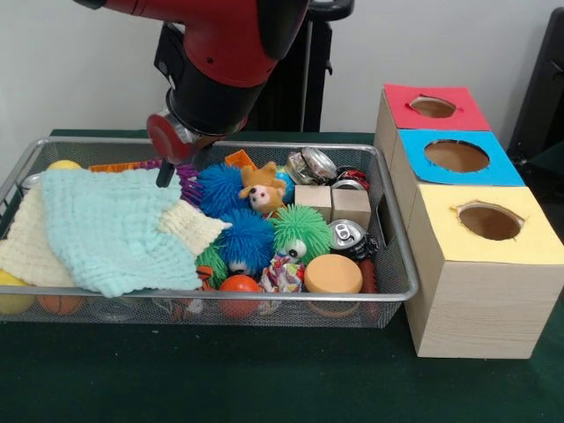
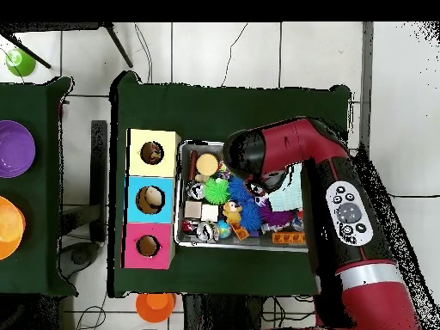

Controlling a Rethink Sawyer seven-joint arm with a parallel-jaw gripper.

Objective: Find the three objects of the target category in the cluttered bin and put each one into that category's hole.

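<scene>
Cloth is what the arm has to hunt for: small ruffled bundles printed in red, blue, yellow and white, and only one patterned bundle [image 1: 281, 273] shows plainly, wedged at the near wall of the wire-mesh bin [image 1: 392, 229] between an orange ball [image 1: 239, 285] and a tan foam disc [image 1: 333, 273], just below a green spiky ball [image 1: 302, 232]. Others may lie under the mint cloth [image 1: 110, 229] and cream cloth [image 1: 189, 226] that cover the bin's left half; that cannot be seen. Such a bundle should be light, soft and compressible, not fragile, and its ruffles give plenty to grip, so a pinch from above across the bunched middle looks safest, though loose folds could snag neighbours. The claw [image 1: 165, 176] hangs at the bin's far side above the cloths, beside a purple spiky toy [image 1: 187, 181]; only a dark tip shows, so I cannot tell whether it is spread or pressed together. The yellow-topped hole [image 1: 489, 221] sits in the nearest wooden box on the green surface [image 1: 220, 379], right of the bin.
</scene>
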